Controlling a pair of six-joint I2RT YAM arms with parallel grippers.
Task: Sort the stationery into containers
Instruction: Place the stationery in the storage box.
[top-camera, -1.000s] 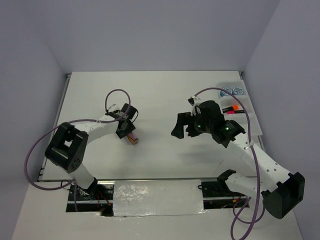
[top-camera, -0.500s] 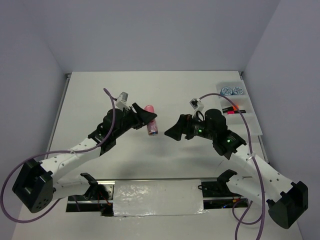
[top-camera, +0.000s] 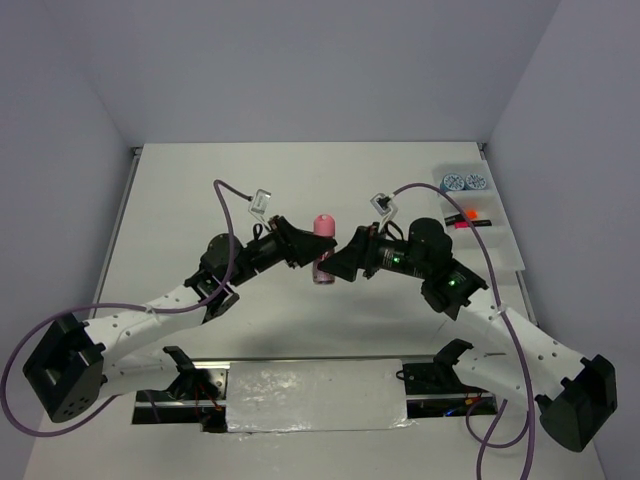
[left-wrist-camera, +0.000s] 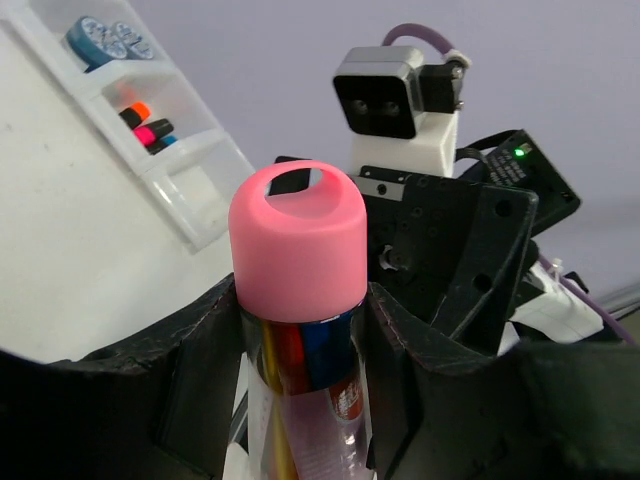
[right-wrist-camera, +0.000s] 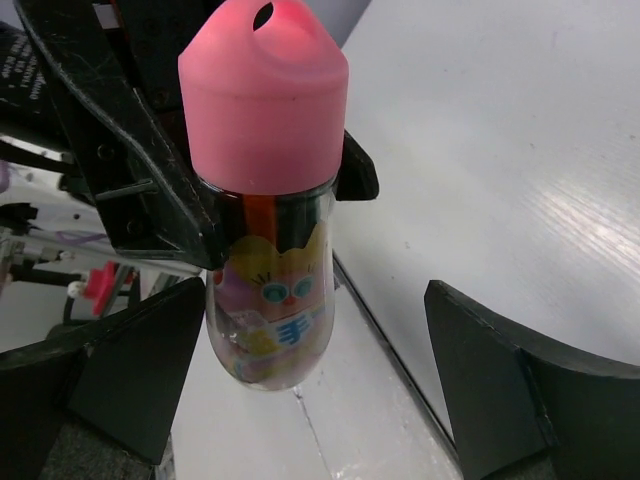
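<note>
My left gripper is shut on the pink packet, a clear tube with a pink cap and orange-yellow bits inside, held upright above the table's middle. In the left wrist view the jaws pinch the tube just below its cap. My right gripper is open, right next to the tube. In the right wrist view the tube's rounded lower end hangs between the spread fingers, nearer the left one. The transparent trays lie at the far right, holding two round blue-and-white items and highlighters.
The trays also show in the left wrist view, with the round items and the highlighters in separate compartments. The right arm's wrist camera is close behind the tube. A taped strip runs along the near edge.
My left gripper has lifted the pink packet off the table and carried it right to the middle. My right gripper has swung left to meet it, still open.
</note>
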